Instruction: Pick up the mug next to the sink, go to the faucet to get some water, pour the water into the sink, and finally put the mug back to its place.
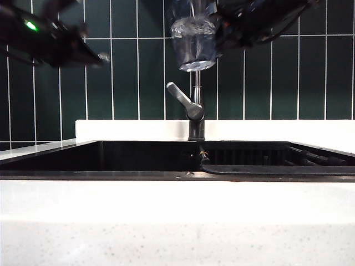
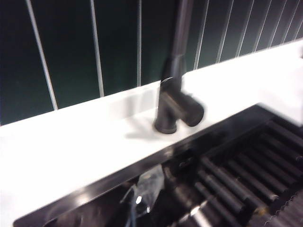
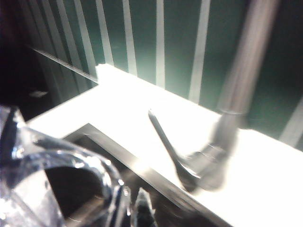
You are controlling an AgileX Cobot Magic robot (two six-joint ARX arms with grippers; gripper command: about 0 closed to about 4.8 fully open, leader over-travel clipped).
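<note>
Exterior, mug: We see the clear faceted glass mug (image 1: 193, 41) at top centre, held high above the wide black recessed sink (image 1: 138, 158), close against the thin pipe of the tall shiny metal faucet (image 1: 195, 108).
Exterior, right gripper: The right gripper (image 1: 222, 27) reaches in from the upper right, clamped on the mug's side.
Exterior, left gripper: The left gripper (image 1: 100, 55) sits at the upper left, well apart from the mug, its fingers together and holding nothing.
Exterior, counter: The white speckled counter (image 1: 177, 221) fills the lower frame.
Left wrist, view: We look down on the faucet base (image 2: 173, 111) and the ribbed black rack (image 2: 246, 170); the gripper's clear fingertips show at the bottom, left of centre.
Right wrist, view: The mug's rim (image 3: 71, 179) fills the lower left; the grey lever (image 3: 168, 146) lies at centre.
Risk: We judge the glass could knock the pipe, or slip, being smooth and wet, if tipped too quickly.
</note>
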